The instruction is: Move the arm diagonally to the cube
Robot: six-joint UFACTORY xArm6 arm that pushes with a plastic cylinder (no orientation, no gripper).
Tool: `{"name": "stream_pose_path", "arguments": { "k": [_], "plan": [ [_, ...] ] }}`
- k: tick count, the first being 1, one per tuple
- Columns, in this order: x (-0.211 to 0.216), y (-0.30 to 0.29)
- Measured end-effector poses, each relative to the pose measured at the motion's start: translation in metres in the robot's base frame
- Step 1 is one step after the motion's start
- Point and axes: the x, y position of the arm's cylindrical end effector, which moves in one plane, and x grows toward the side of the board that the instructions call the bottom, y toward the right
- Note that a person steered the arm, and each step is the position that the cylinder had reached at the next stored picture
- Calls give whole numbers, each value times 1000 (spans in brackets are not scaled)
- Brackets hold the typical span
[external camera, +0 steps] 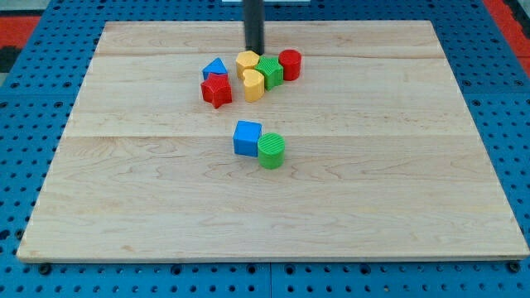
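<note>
Bright even light, soft shadows, sharp focus.

no readable text, labels or numbers on wooden board [149, 207], blocks or, seemingly, blue pegboard [25, 50].

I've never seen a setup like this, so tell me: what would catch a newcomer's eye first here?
Probably the tight cluster of bright blocks near the view's top: a red star, blue triangle, two yellow blocks, a green block and a red cylinder. My tip comes down just above the yellow ones. Apart, near the middle of the wooden board, a blue cube touches a green cylinder.
</note>
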Motion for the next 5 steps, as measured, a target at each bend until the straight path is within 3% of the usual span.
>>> {"name": "stream_pose_path", "arguments": {
  "k": [2, 4, 5],
  "plan": [
    [-18, 48],
    [-6, 79],
    [25, 92]
  ]
}}
